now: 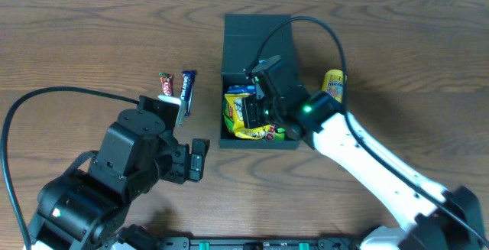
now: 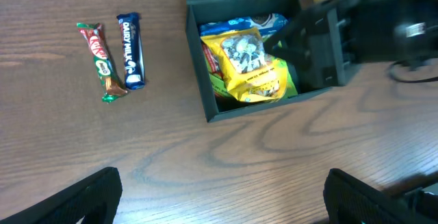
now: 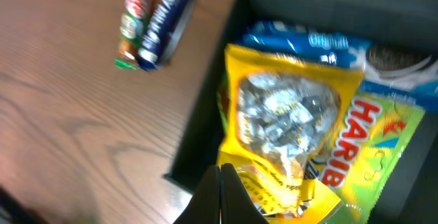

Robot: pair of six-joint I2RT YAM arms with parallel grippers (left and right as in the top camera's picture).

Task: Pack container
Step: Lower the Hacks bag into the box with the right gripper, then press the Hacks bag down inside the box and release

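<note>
The dark teal container [image 1: 256, 40] stands open at the table's middle, its flap lid tipped back. It holds a yellow snack bag [image 1: 248, 128] on top, a green Haribo bag [image 3: 376, 142] and a blue Oreo packet [image 3: 328, 42]. My right gripper [image 1: 250, 108] is shut with nothing between its fingers, low over the yellow bag [image 3: 287, 114] near the box's front left wall [image 3: 205, 121]. My left gripper [image 2: 219, 196] is open and empty over bare wood, in front of the container [image 2: 198, 80].
A KitKat bar [image 1: 166, 84] and a Dairy Milk bar [image 1: 187, 89] lie side by side left of the box. They also show in the left wrist view [image 2: 100, 59] [image 2: 131, 49]. A yellow can stands right of the box.
</note>
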